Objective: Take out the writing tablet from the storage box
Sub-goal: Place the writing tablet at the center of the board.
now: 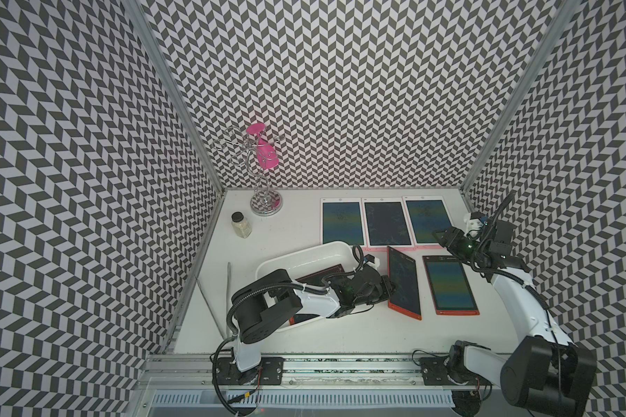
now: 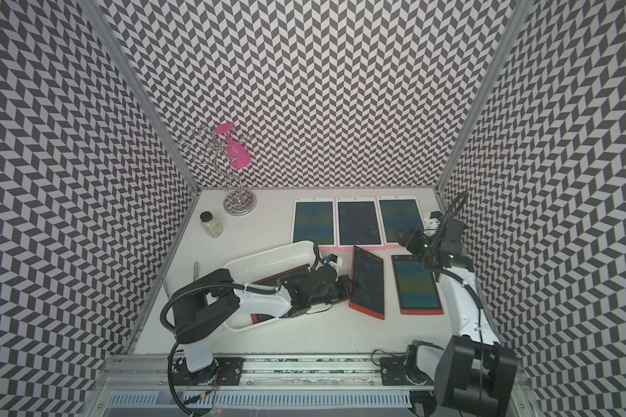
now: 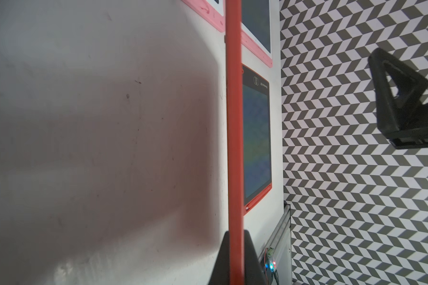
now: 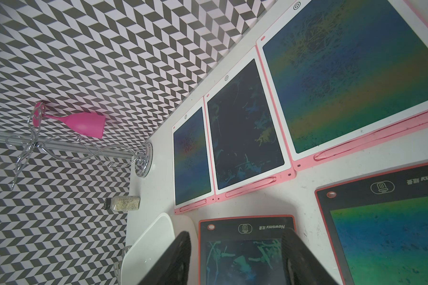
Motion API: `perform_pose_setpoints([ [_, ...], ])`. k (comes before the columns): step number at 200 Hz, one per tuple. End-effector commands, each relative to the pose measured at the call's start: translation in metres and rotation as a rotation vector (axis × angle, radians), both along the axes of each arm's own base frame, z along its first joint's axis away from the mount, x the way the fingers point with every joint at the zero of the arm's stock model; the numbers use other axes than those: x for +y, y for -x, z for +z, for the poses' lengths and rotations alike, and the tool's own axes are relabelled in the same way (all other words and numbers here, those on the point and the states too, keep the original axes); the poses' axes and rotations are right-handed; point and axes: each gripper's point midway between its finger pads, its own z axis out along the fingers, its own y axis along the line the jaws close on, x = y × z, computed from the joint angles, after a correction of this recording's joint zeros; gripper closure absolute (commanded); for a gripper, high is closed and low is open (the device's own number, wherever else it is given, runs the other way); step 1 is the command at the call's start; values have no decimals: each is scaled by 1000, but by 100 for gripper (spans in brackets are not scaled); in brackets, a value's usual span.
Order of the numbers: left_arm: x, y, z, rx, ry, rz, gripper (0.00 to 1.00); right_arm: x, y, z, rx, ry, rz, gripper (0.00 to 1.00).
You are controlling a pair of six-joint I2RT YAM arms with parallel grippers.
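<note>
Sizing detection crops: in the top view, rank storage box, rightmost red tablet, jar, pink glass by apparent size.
1. storage box, partly behind the left arm
2. rightmost red tablet
3. pink glass and jar: glass looks slightly bigger but hangs higher, nearer the camera; unsure.

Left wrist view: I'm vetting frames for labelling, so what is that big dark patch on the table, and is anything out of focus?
In the left wrist view the patch is a soft, reddish shadow on the table beside the edge-on red tablet; in that view too, the tablet's near end and the left end effector gripping it are blurred.
</note>
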Motion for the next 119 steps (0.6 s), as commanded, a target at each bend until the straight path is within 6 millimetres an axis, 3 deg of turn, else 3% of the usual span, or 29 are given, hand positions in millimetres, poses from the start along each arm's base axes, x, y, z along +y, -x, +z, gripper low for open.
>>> perform_pose_setpoints([
  [1, -4, -8, 1, -9, -5, 34, 100, -2, -5, 4, -42, 11, 11, 41],
  [119, -21, -14, -18, 4, -112, 32, 100, 5, -7, 7, -68, -3, 54, 41],
])
